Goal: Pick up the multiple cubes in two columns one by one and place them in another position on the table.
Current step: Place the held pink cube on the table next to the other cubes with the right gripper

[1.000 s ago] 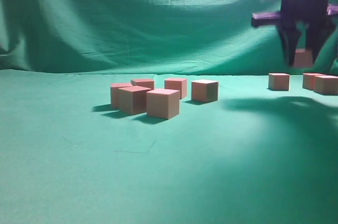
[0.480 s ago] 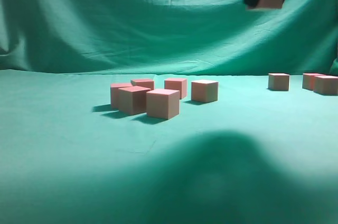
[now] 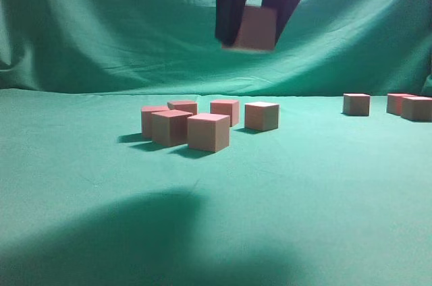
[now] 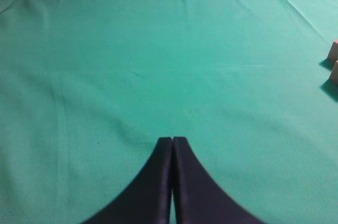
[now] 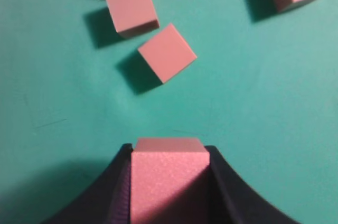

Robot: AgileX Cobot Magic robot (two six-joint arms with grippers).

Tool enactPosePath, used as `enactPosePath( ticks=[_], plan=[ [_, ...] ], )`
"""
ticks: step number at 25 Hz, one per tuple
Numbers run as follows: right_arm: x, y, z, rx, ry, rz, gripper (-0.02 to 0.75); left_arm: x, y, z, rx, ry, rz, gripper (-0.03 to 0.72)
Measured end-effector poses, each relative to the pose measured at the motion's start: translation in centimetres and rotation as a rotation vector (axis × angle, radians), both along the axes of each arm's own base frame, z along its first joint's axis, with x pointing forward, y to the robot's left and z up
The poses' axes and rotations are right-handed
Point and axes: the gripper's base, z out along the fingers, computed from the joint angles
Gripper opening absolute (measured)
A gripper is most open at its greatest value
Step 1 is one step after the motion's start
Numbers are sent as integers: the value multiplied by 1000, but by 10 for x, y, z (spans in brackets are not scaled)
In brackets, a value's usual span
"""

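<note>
Right wrist view: right gripper (image 5: 168, 182) clamps one cube (image 5: 169, 174) between both jaws, high above the table (image 5: 264, 102) | step: carry to placement | you lower it onto bare cloth, clear of the loose cubes (image 3: 208, 131) nearby, before releasing.

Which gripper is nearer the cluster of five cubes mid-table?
Right. The right gripper hangs above the cluster, carrying a cube. The left gripper is shut over bare table, off to the side.
</note>
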Motion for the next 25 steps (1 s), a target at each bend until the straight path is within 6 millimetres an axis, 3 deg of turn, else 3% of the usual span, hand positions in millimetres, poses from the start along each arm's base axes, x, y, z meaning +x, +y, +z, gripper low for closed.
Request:
enactPosePath(
  ticks=[15,25],
  plan=[
    [18,9,-60,-146,36,-86,261,0,0,0,0,0,0,0],
    [22,14,-71,-126,22,-82,261,0,0,0,0,0,0,0]
  ],
)
